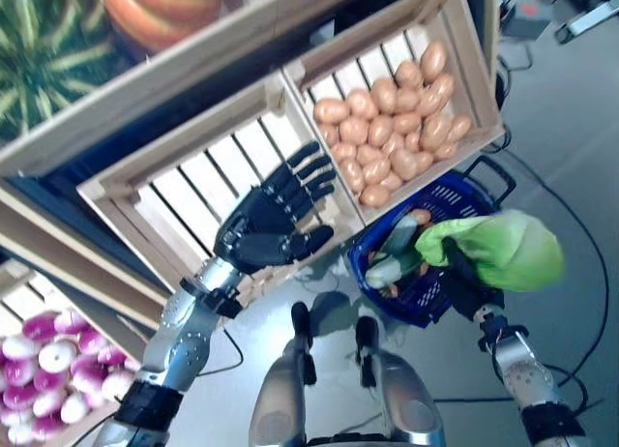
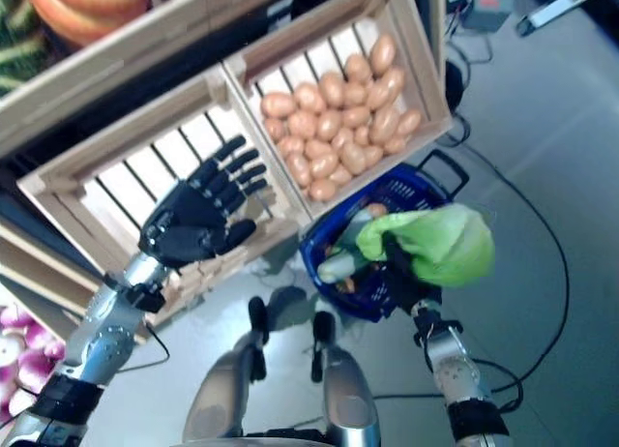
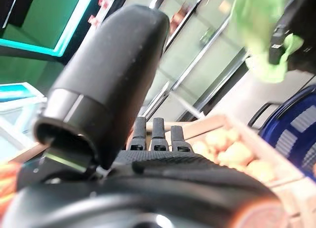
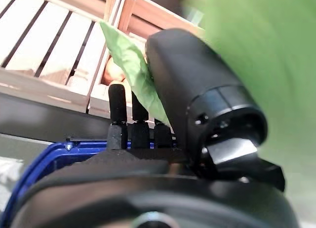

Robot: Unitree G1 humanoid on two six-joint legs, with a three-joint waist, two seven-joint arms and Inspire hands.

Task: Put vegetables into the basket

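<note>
Down at the lower right of the head views, a leafy green cabbage sits in the right hand, whose dark thumb and fingers curl round it, though the leaves cover most of the hand and the grip is only partly visible; in the right wrist view the green fills the side past the thumb and is too close to make out clearly. The cabbage hangs over the right edge of the blue basket, which stands on the floor just below the crates. Inside the basket lie a pale green vegetable and something orange, both half hidden by the cabbage and the basket wall, so what they are is hard to say. The left hand is held out at centre frame with its fingers straight and spread, holding nothing, in front of an empty slatted wooden crate. Beside that, toward the upper right, a second crate holds a heap of potatoes. At the upper left, a striped watermelon and an orange pumpkin are cut off by the frame edge, and purple-and-white turnips show at the lower left, also cut off. The floor is smooth grey.
</note>
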